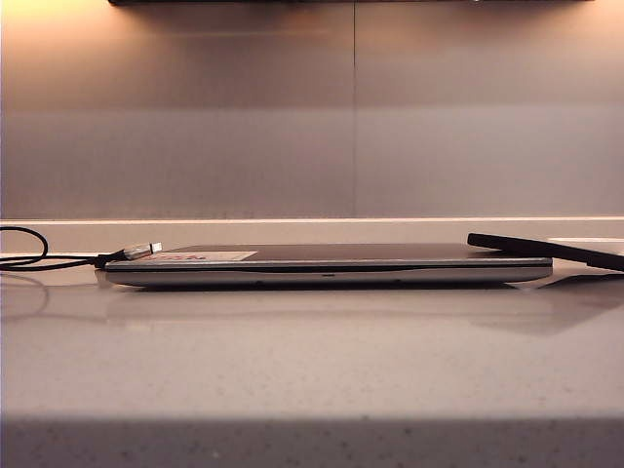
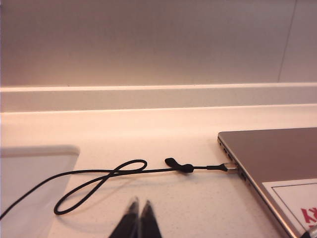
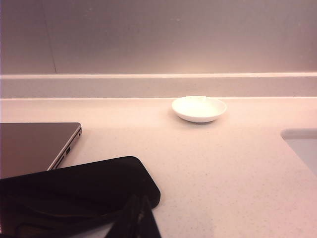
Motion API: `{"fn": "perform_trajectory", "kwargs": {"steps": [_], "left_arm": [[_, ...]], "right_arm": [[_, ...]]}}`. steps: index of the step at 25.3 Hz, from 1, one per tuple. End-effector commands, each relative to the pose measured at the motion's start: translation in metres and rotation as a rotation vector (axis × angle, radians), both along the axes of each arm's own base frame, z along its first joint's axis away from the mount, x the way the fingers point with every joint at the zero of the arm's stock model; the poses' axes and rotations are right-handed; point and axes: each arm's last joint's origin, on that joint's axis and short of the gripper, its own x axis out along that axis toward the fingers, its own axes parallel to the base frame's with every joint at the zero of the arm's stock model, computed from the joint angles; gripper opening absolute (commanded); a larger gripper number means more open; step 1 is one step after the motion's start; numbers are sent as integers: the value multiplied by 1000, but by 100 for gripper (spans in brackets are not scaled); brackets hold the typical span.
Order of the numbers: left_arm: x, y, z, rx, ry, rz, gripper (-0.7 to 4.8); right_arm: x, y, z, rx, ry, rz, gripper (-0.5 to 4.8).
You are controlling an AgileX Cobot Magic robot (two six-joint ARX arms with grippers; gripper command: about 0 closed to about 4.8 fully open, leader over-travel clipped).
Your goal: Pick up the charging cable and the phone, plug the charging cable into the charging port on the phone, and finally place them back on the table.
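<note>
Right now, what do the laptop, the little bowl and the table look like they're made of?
The laptop looks like brushed silver metal, with a dull even sheen. The little bowl looks like white glazed ceramic, smooth and softly shiny, though it could be plastic. The table looks like polished speckled stone, glossy enough to mirror the laptop.

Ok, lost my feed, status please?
Left gripper and right gripper shut, empty. Charging cable beside laptop; phone tilted on laptop. Nothing blocking.

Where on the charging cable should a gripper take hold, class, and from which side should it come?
Grip the charging cable just behind its silver plug, coming from above. That stretch lies straight on the table beside the laptop, clear of the loop, so the plug would likely stay steerable. The left gripper, shut, is nearest.
</note>
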Motion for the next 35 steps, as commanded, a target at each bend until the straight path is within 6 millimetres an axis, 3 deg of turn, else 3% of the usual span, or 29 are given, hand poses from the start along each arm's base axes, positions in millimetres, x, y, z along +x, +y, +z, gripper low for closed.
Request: {"fn": "perform_trajectory", "kwargs": {"steps": [1, 10, 19, 24, 30, 35], "left_arm": [[-1, 0, 4, 14, -32, -2, -6], [-1, 0, 9, -12, -79, -5, -6], [-16, 0, 61, -59, -271, -17, -6], [-17, 0, 90, -59, -289, -18, -6], [8, 0, 116, -60, -185, -17, -6], [53, -15, 126, -28, -20, -105, -6]], "right_arm": [[0, 0, 3, 3, -22, 3, -5], [-1, 0, 9, 3, -44, 3, -5], [-21, -2, 84, 19, -162, -59, -5], [-17, -2, 125, 35, -174, -71, -5], [6, 1, 159, 24, -123, 22, -5], [27, 9, 178, 21, -80, 142, -5]]}}
